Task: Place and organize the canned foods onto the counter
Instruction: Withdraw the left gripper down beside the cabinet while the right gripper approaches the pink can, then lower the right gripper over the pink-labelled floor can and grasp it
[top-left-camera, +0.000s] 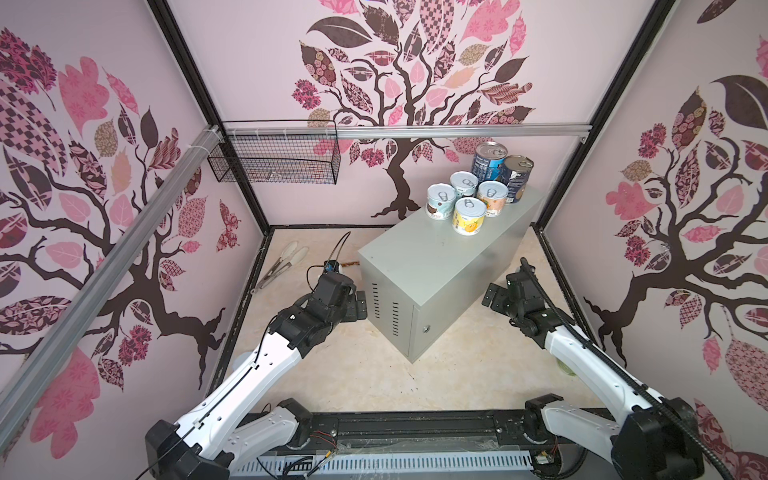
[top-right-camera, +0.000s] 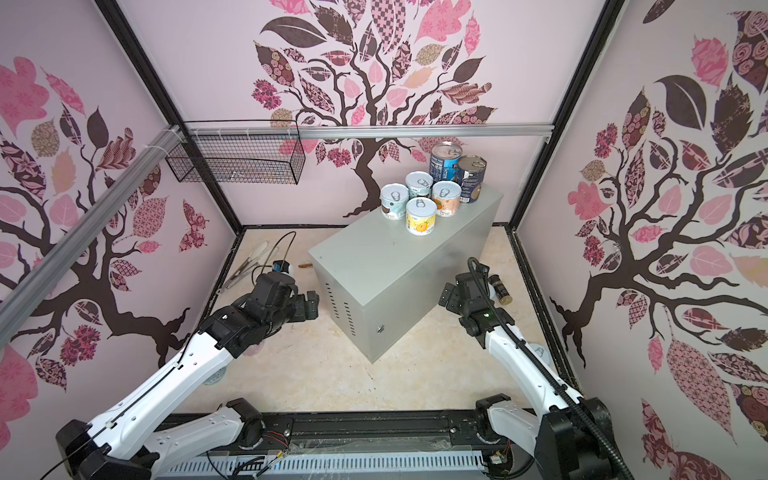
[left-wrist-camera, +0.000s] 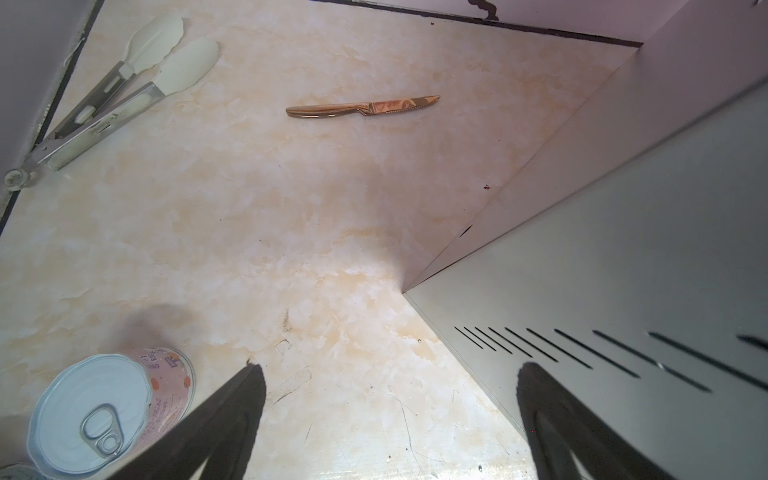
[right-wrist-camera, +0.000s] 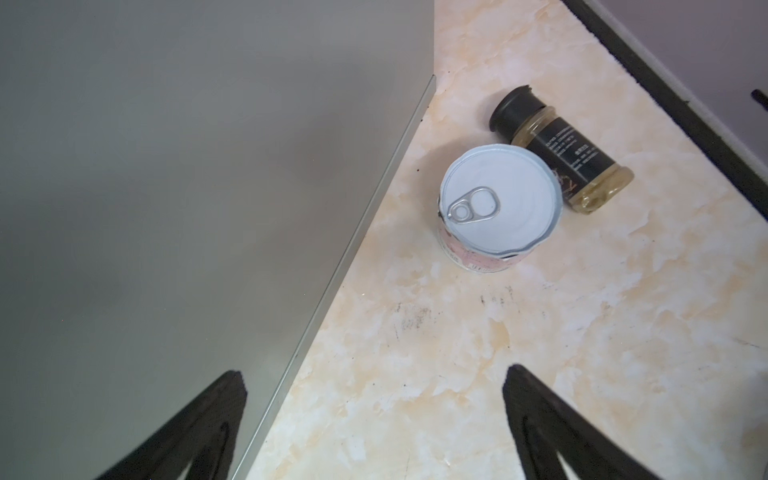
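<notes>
The counter (top-left-camera: 440, 266) is a grey cabinet, seen in both top views. Two tall dark cans (top-left-camera: 488, 160) and several short pastel cans (top-left-camera: 468, 216) stand at its far end. My left gripper (top-left-camera: 355, 307) hangs open and empty beside the cabinet's vented side (left-wrist-camera: 623, 291). In the left wrist view, a pink-labelled can (left-wrist-camera: 112, 411) stands on the floor just outside one finger. My right gripper (top-left-camera: 494, 297) is open and empty at the cabinet's right side. In the right wrist view, another pink-labelled can (right-wrist-camera: 500, 199) stands ahead of that gripper (right-wrist-camera: 376, 372), beside the cabinet (right-wrist-camera: 208, 187).
A dark spice jar (right-wrist-camera: 561, 149) lies on its side touching the right-hand can. A copper knife (left-wrist-camera: 361, 109) and white-tipped tongs (left-wrist-camera: 124, 91) lie on the marble floor left of the cabinet. A black wire basket (top-left-camera: 274, 158) hangs on the back rail.
</notes>
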